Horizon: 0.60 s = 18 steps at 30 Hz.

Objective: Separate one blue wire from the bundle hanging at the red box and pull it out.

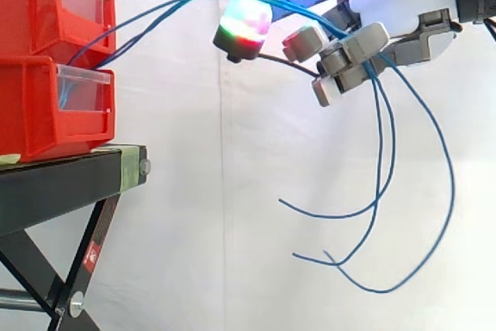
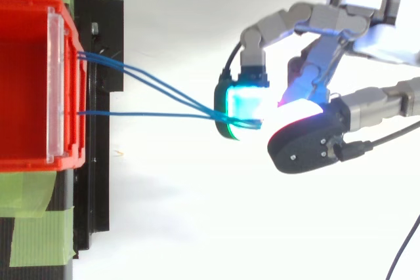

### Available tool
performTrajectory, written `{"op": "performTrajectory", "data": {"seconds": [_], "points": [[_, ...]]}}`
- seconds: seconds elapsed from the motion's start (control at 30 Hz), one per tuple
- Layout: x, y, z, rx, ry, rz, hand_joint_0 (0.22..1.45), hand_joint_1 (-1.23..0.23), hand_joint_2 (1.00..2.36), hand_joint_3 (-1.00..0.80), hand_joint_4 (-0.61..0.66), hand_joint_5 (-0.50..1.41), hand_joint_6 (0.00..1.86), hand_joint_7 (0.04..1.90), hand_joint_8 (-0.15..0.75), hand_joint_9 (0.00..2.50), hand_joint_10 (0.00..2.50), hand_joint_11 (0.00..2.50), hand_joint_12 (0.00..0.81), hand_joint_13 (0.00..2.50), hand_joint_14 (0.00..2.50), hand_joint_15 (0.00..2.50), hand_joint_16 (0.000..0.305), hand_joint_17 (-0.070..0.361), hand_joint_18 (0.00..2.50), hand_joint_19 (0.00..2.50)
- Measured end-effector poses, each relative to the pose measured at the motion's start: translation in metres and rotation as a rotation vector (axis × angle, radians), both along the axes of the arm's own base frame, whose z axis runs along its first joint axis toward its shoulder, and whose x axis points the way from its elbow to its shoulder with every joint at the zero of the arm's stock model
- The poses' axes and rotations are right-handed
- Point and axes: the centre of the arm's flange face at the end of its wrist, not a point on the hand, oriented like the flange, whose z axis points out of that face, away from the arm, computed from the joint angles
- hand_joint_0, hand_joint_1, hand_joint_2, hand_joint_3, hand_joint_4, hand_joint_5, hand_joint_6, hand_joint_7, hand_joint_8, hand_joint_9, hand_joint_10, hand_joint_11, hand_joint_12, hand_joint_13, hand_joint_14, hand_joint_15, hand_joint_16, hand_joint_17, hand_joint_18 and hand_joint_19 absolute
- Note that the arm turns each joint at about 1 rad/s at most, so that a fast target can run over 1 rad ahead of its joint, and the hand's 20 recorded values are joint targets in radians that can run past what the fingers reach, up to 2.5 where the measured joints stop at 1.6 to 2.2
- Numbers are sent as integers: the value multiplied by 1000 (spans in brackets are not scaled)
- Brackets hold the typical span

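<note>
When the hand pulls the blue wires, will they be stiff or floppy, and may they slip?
Probably floppy: beyond the hand the blue wires droop in loose curves. Likely light: they reach the red box with little sag. Being thin, they may slip free.

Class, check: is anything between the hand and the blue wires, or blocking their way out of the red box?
Nothing visible. The hand pinches several blue wires, which run through open air from the red box.
</note>
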Motion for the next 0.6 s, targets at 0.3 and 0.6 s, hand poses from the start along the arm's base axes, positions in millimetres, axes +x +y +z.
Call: {"op": "performTrajectory", "data": {"seconds": [0.3,0.6], "points": [[0,-6,2,-122,12,-4,636,-813,1037,-46,90,-124,732,1149,321,1132,20,1170,274,1384,291,1829,45,102,849,995],[7,-8,8,-142,-45,-11,635,-823,1037,-33,138,-123,737,1162,333,1102,20,1168,281,1368,323,1826,45,102,840,1010]]}}
